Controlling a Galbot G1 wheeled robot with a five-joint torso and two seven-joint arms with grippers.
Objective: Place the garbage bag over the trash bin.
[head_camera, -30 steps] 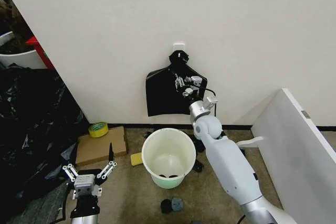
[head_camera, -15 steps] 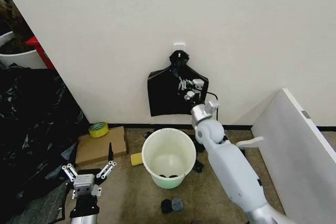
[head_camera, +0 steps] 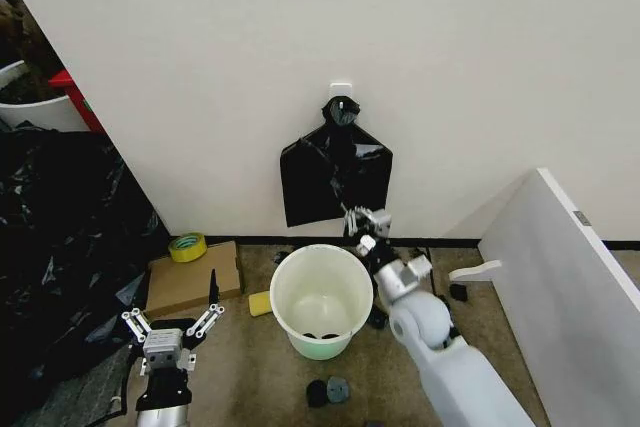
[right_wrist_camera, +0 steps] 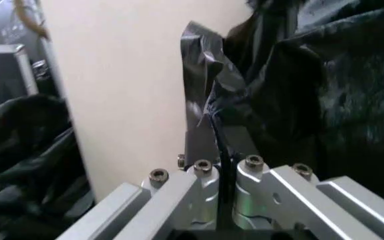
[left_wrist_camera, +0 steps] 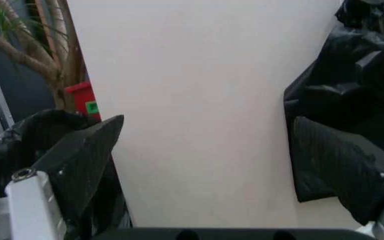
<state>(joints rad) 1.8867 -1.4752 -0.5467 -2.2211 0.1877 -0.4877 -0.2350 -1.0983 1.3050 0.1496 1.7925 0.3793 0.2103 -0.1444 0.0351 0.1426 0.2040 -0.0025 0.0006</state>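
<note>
Right gripper [head_camera: 360, 229] sits centre frame in my head view, just above the far rim of the trash bin, fingers pressed together on a thin fold of the garbage bag [head_camera: 335, 179]. My right wrist view confirms it: the two pads [right_wrist_camera: 202, 145] are closed on a strip of black film with no gap between them, and the bag [right_wrist_camera: 299, 75] bunches up beyond them. The bag hangs flat against the white wall from one small hook plate [head_camera: 341, 88] at upper centre, knotted at the top, lower edge reaching down to the gripper. One trash bin [head_camera: 322, 299], cream with a pale green base, stands on the floor directly under the bag, open top, two small dark bits at its bottom. Left gripper [head_camera: 169, 324] is parked at lower left of the head view, fingers spread wide, holding nothing; my left wrist view shows both dark pads [left_wrist_camera: 88, 155] apart with the wall between them and the bag [left_wrist_camera: 352, 95] at the right edge. Around it I count one roll of yellow-green tape [head_camera: 187, 245] on one flat cardboard piece [head_camera: 192, 277], one yellow sponge-like block [head_camera: 260, 303] touching the bin's left side, one heap of loose black plastic [head_camera: 60, 237] filling the left edge, one white panel [head_camera: 570, 287] leaning at lower right.
</note>
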